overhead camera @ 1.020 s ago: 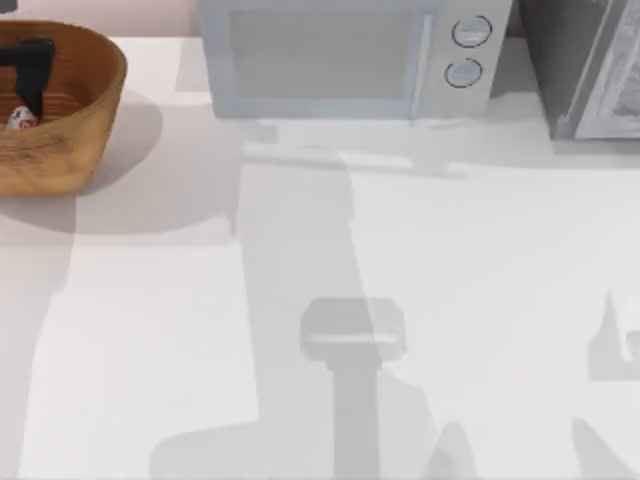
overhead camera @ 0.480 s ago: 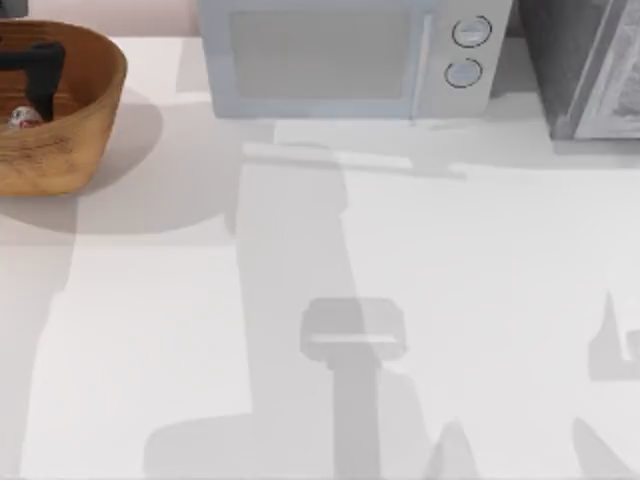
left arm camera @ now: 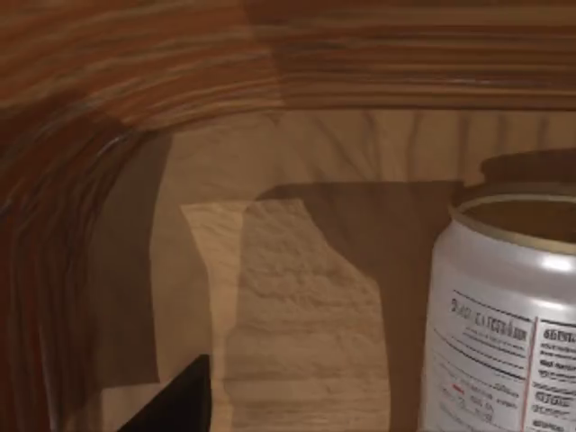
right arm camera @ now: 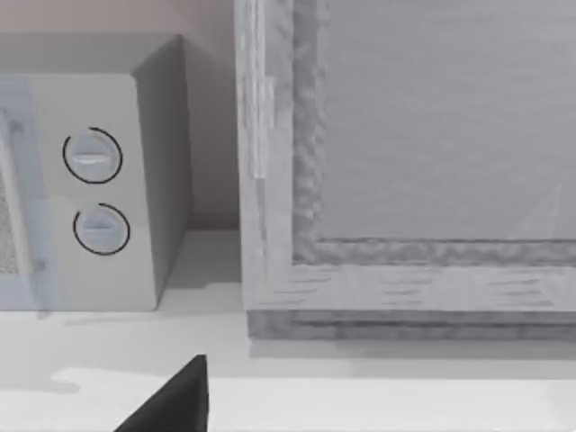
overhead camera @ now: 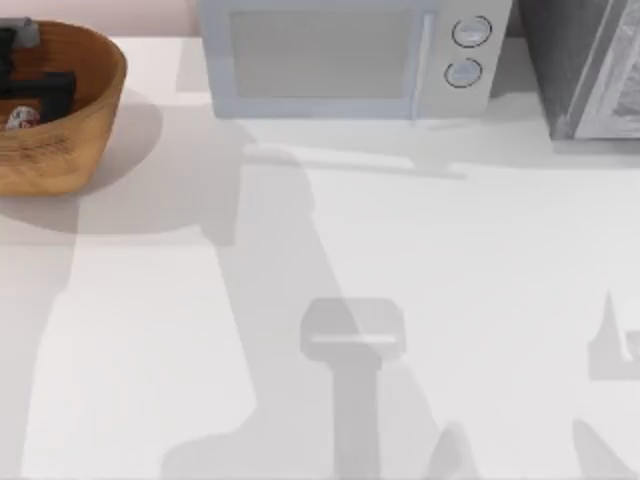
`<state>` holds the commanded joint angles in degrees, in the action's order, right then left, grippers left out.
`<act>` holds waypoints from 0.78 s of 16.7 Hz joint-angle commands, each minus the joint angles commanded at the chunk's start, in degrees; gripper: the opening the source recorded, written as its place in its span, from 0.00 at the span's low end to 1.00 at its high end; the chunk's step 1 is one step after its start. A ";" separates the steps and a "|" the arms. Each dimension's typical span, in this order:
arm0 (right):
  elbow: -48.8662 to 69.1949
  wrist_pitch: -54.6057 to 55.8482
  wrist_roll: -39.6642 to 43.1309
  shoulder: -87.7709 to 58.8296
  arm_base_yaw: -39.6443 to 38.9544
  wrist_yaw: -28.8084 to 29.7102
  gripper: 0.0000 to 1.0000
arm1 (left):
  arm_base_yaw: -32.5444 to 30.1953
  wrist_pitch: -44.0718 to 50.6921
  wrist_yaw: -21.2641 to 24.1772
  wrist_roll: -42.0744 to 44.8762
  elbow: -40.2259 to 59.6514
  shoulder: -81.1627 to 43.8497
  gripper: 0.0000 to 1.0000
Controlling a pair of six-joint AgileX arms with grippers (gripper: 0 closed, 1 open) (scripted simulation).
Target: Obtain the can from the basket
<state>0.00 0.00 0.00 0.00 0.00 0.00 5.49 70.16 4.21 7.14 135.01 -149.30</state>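
Left gripper (overhead camera: pixel 40 90) down inside the basket (overhead camera: pixel 85 120) at the table's far left corner; finger spread cannot be told. Can (overhead camera: pixel 20 118) upright on the basket floor, just beside the gripper. Microwave (overhead camera: pixel 350 60) well apart, to the right.

Basket (overhead camera: pixel 60 150) cut off at the table's left edge; can (overhead camera: pixel 22 118) inside half hidden behind the left gripper (overhead camera: pixel 40 95) (finger state unreadable). Can's lower body cropped in the left wrist view.
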 joint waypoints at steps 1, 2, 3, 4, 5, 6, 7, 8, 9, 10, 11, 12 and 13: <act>0.00 0.00 0.00 0.00 0.00 0.00 1.00 | 0.00 -0.02 0.00 0.00 -0.02 0.00 1.00; 0.00 0.00 0.00 0.00 0.00 0.00 1.00 | 0.00 -0.02 0.00 0.00 -0.02 0.00 1.00; 0.00 0.00 0.00 0.00 0.00 0.00 1.00 | 0.00 -0.02 0.00 0.00 -0.02 0.00 1.00; 0.00 0.00 0.00 0.00 0.00 0.00 1.00 | 0.00 -0.02 0.00 0.00 -0.02 0.00 0.92; 0.00 0.00 0.00 0.00 0.00 0.00 1.00 | 0.00 -0.02 0.00 0.00 -0.02 0.00 0.85; 0.00 0.00 0.00 0.00 0.00 0.00 1.00 | 0.00 -0.02 0.00 0.00 -0.02 0.00 0.77; 0.00 0.00 0.00 0.00 0.00 0.00 1.00 | 0.00 -0.02 0.00 0.00 -0.02 0.00 0.70; 0.00 0.00 0.00 0.00 0.00 0.00 1.00 | 0.00 -0.02 0.00 0.00 -0.02 0.00 0.62; 0.00 0.00 0.00 0.00 0.00 0.00 1.00 | 0.00 -0.02 0.00 0.00 -0.02 0.00 0.55; 0.00 0.00 0.00 0.00 0.00 0.00 1.00 | 0.00 -0.02 0.00 0.00 -0.02 0.00 0.47; 0.00 0.00 0.00 0.00 0.00 0.00 1.00 | 0.00 -0.02 0.00 0.00 -0.02 0.00 0.40; 0.00 0.00 0.00 0.00 0.00 0.00 1.00 | 0.00 -0.02 0.00 0.00 -0.02 0.00 0.32; 0.00 0.00 0.00 0.00 0.00 0.00 1.00 | 0.00 -0.02 0.00 0.00 -0.02 0.00 0.25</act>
<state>0.00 0.00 0.00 0.00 0.00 0.00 5.49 70.14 4.21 7.14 134.99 -149.30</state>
